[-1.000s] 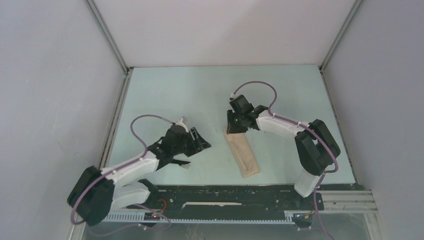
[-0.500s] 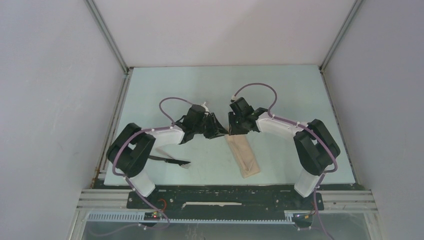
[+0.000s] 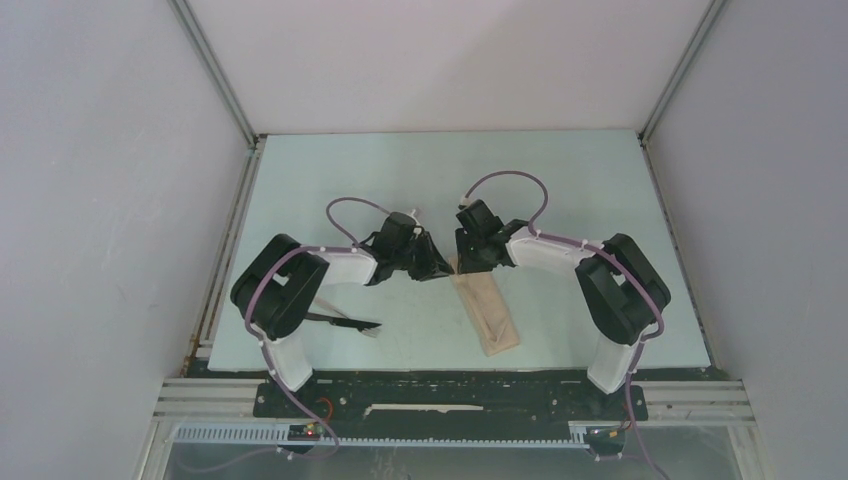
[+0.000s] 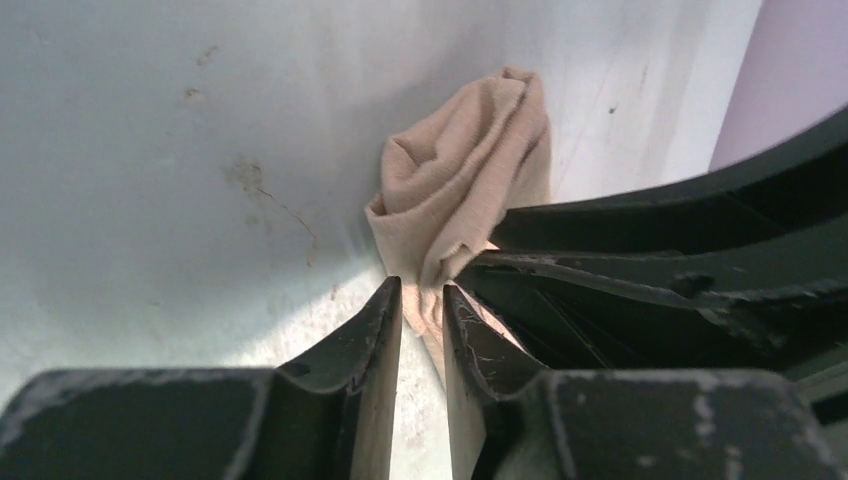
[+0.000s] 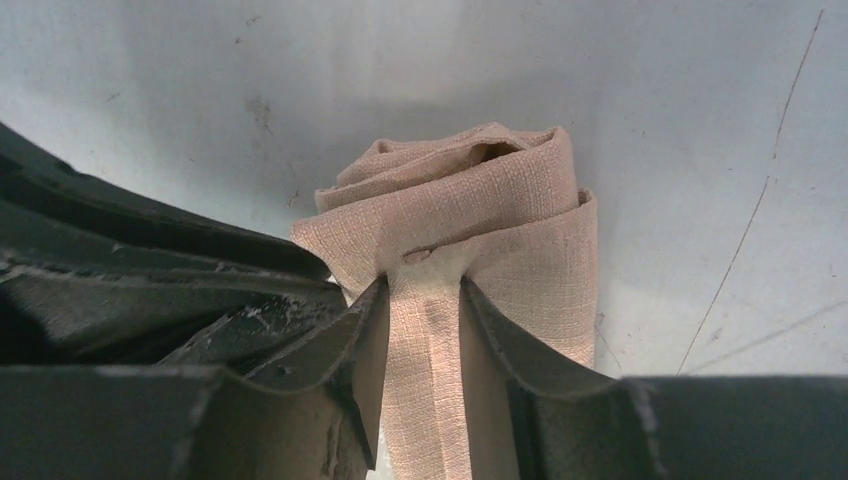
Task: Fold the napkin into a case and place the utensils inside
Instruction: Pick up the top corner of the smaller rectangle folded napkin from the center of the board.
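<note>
Reaching inward, both arms meet mid-frame over the far end of the folded napkin [image 3: 490, 318], which lies just right of centre on the desk [image 3: 400, 180]. Wrist view shows right fingers [image 5: 355, 345] closing on a cloth fold. The left fingers [image 4: 360, 340] sit nearly together at its corner; grip unclear. Black utensils [image 3: 345, 321] lie lower left, beside left arm.

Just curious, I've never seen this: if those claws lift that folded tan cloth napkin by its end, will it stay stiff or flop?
Probably flop: the folded tan cloth napkin bunches into soft rolled layers where the right gripper is closing on it. Its thin wrinkled fabric looks light. The coarse weave likely resists slipping.
</note>
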Robot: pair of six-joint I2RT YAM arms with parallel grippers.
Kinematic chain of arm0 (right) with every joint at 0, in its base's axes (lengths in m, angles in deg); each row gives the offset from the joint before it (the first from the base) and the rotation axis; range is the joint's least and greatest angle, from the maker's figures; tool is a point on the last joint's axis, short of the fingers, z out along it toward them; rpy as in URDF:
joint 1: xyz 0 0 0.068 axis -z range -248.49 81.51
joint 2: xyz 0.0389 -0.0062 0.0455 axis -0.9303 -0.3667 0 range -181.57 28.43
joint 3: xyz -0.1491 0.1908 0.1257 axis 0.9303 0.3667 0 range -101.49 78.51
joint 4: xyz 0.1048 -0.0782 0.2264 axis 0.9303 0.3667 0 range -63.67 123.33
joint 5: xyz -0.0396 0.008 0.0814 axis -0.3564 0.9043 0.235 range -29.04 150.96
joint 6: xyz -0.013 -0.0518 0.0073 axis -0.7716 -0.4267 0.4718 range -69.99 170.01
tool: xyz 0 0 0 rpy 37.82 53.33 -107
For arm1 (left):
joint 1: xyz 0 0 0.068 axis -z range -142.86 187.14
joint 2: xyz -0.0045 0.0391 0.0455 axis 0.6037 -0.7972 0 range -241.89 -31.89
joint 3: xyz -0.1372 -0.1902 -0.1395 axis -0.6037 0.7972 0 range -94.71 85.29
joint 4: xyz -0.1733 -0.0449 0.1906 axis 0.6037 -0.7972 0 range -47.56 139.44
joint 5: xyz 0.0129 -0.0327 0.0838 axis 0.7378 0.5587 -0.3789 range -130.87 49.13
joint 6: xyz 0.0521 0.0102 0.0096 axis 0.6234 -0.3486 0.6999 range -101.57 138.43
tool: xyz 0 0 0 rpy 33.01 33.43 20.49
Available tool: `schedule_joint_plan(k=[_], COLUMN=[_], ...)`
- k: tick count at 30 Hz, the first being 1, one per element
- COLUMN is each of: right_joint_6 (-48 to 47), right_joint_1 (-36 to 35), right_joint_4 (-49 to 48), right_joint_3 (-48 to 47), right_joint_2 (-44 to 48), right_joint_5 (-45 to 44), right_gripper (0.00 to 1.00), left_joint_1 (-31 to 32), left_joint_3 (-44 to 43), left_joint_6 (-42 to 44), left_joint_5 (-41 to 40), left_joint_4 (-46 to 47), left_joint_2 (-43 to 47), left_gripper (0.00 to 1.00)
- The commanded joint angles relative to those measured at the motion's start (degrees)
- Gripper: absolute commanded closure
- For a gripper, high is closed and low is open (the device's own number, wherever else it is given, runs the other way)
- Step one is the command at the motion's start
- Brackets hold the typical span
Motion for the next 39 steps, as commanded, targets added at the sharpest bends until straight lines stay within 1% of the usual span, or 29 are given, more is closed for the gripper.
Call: schedule_joint_plan(k=[1,3,8,11,15,21,23,27,30,34,39], right_joint_6=[-1.36,-1.62,-2.45,-2.82,-3.03,-3.27,-3.32,-2.89,-2.18,-1.58,-0.78], right_joint_1=[-0.68,-0.81,-1.48,-2.02,-2.66,-3.26,-3.39,-3.4,-3.36,-3.13,-1.43], right_joint_4=[-1.94,-1.95,-2.42,-3.21,-4.61,-4.83,-4.69,-4.48,-4.29,-5.51,-9.03], right_joint_3=[0.2,0.17,0.12,0.14,0.12,0.15,0.18,0.12,0.14,1.03,1.63], right_joint_2=[-0.67,-0.89,-1.72,-2.27,-3.17,-1.8,-0.1,3.85,5.12,5.68,2.39], right_joint_5=[-2.8,-3.48,-5.59,-6.13,-6.9,-8.84,-8.62,-5.45,-3.85,-2.35,3.63], right_gripper=[0.63,0.67,0.67,0.69,0.79,1.0,1.0,1.0,1.0,1.0,1.0], left_joint_1=[-0.55,-0.55,-0.72,-0.9,-1.06,-1.08,-1.09,-1.08,-1.08,-1.1,-1.09], left_joint_3=[-2.38,-2.39,-2.27,-2.06,-2.0,-1.87,-1.72,-1.28,-1.01,-0.66,-0.46], left_joint_6=[2.06,1.95,2.34,2.56,2.82,3.43,3.61,3.66,3.62,3.62,3.36], left_joint_5=[-0.27,-0.17,-0.79,-0.87,-0.83,-0.76,-0.87,-0.65,-0.56,-0.39,-0.45], left_joint_4=[1.82,2.49,2.71,2.71,2.75,2.99,3.13,3.7,3.93,4.22,4.51], left_joint_2=[-2.59,-3.31,-3.82,-3.9,-4.25,-4.65,-4.58,-4.42,-4.23,-3.98,-3.72], left_gripper=[0.75,0.76,0.77,0.77,0.77,0.78,0.78,0.78,0.79,0.8,0.8])
